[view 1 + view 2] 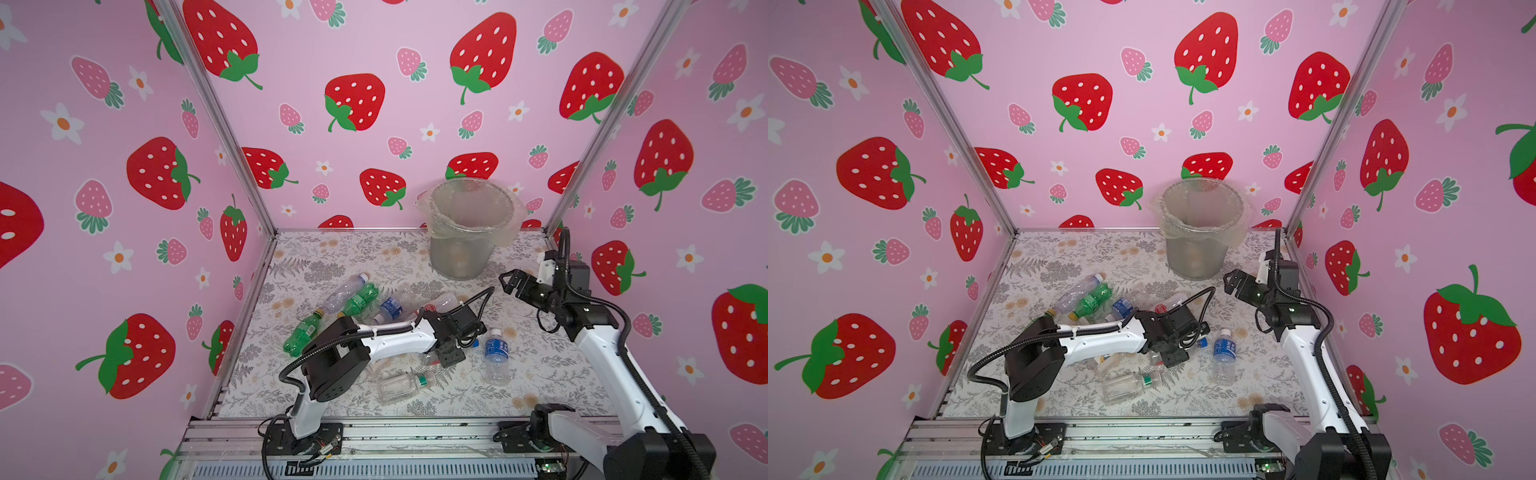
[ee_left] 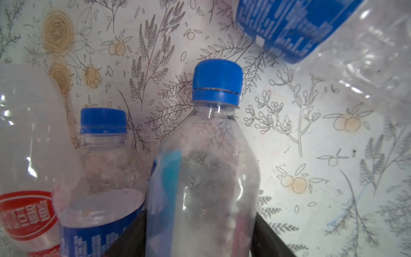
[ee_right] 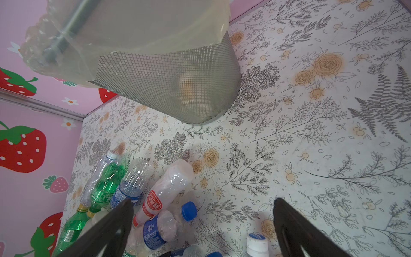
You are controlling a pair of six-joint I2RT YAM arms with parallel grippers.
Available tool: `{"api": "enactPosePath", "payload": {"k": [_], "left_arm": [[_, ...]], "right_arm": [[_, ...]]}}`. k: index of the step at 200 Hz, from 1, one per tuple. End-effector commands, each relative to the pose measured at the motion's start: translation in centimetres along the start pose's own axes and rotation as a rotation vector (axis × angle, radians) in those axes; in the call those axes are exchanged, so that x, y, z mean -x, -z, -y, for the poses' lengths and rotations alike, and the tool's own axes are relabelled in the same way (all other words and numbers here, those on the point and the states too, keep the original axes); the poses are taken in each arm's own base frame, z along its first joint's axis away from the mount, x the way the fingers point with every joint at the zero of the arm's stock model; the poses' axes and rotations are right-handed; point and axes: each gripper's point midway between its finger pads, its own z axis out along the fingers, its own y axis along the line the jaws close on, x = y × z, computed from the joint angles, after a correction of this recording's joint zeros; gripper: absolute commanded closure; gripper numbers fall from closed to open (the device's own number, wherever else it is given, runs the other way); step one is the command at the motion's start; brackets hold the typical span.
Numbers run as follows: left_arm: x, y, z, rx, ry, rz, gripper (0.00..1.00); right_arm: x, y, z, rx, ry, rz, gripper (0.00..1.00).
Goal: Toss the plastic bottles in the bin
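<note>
Bottles (image 1: 390,307), small plastic ones, are scattered on a floral tabletop (image 1: 332,257) enclosed by pink strawberry walls (image 1: 415,124). All those clearly seen are outside the bin.

Nearest the front edge, a clear green-capped bottle (image 1: 405,384) lies on its side. Just beyond it to the right, a white-capped bottle (image 1: 496,351) with a blue label lies on its side.

Between these two, near the middle of the tabletop, the left gripper (image 1: 445,356) is low over the surface. In the left wrist view its dark fingers (image 2: 131,238) sit against both sides of a clear blue-capped bottle (image 2: 202,178), clasping its body. A blue-label bottle (image 2: 100,178), also blue-capped, is right beside it, and a red-label bottle (image 2: 24,211) is next to that.

Farther back, toward the left edge, more lie on their sides in a loose pile. It includes two green bottles (image 1: 301,332) and a crumpled clear bottle (image 1: 343,293).

The right gripper (image 1: 508,280) hangs in the air near the right edge, farther back again. Its jaws are spread wide and hold nothing.

The bin (image 1: 467,249) stands upright at the far edge, right of centre, near the back right corner. A clear bag (image 1: 505,232) is folded over its rim. In the right wrist view an orange shape shows dimly through its mesh side; what it is cannot be told.
</note>
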Motion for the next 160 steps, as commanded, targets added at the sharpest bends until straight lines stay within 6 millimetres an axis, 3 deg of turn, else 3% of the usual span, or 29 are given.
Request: {"api": "enactPosePath", "payload": {"k": [1,38,104,160], "left_arm": [[0.9,1.0,-0.2,-0.010,0.020,0.033,0.34],[2.0,2.8,-1.3,0.001,0.071,0.068,0.40],[3.7,6.3,-2.0,0.008,0.101,0.167,0.41],[4.6,10.0,-4.0,0.046,0.191,0.248,0.41]], "right_arm": [[0.0,0.2,0.2,-0.002,0.006,-0.008,0.01],[-0.1,0.2,0.3,-0.005,0.001,-0.010,0.01],[-0.5,0.1,0.6,-0.011,-0.007,-0.017,0.01],[-1.0,-0.4,1.0,-0.012,-0.015,-0.035,0.01]]}}
